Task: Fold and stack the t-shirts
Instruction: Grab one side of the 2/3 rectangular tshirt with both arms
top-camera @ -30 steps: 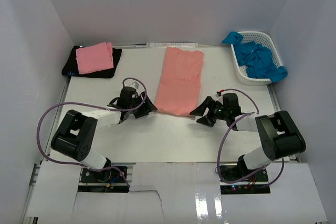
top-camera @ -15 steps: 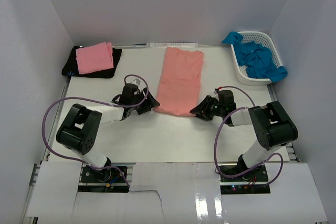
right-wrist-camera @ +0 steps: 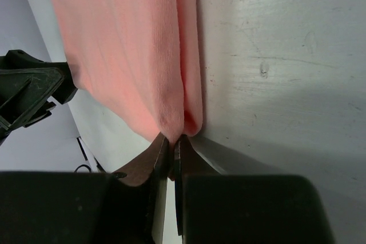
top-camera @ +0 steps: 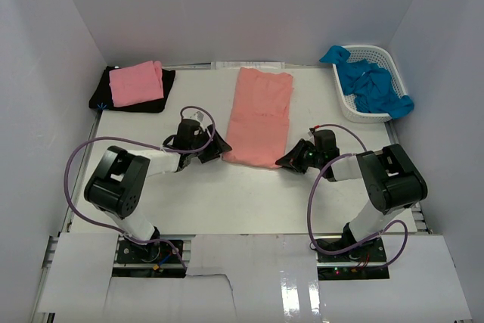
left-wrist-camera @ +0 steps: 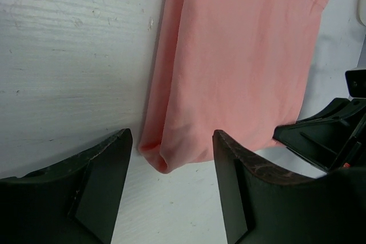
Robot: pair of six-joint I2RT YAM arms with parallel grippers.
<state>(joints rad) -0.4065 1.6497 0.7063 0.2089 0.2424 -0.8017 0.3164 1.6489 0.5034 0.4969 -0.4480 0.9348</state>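
A salmon-coral t-shirt (top-camera: 259, 115), folded into a long strip, lies in the middle of the table. My right gripper (top-camera: 286, 162) is shut on the strip's near right corner; the right wrist view has the cloth (right-wrist-camera: 137, 55) pinched between the fingertips (right-wrist-camera: 162, 150). My left gripper (top-camera: 219, 150) stands open at the near left corner, its fingers (left-wrist-camera: 103, 175) on either side of the cloth's corner (left-wrist-camera: 162, 161) without touching it. A folded lighter pink t-shirt (top-camera: 136, 83) rests on a black t-shirt (top-camera: 162, 81) at the back left. Bright blue t-shirts (top-camera: 374, 85) fill the basket.
A white lattice basket (top-camera: 355, 111) stands at the back right, a blue shirt hanging over its rim. White walls close in the table on three sides. The right gripper's black body (left-wrist-camera: 326, 135) shows at the right of the left wrist view.
The right gripper moved in to the strip's near right corner and shut on it. The left gripper crept closer to the near left corner, still open.
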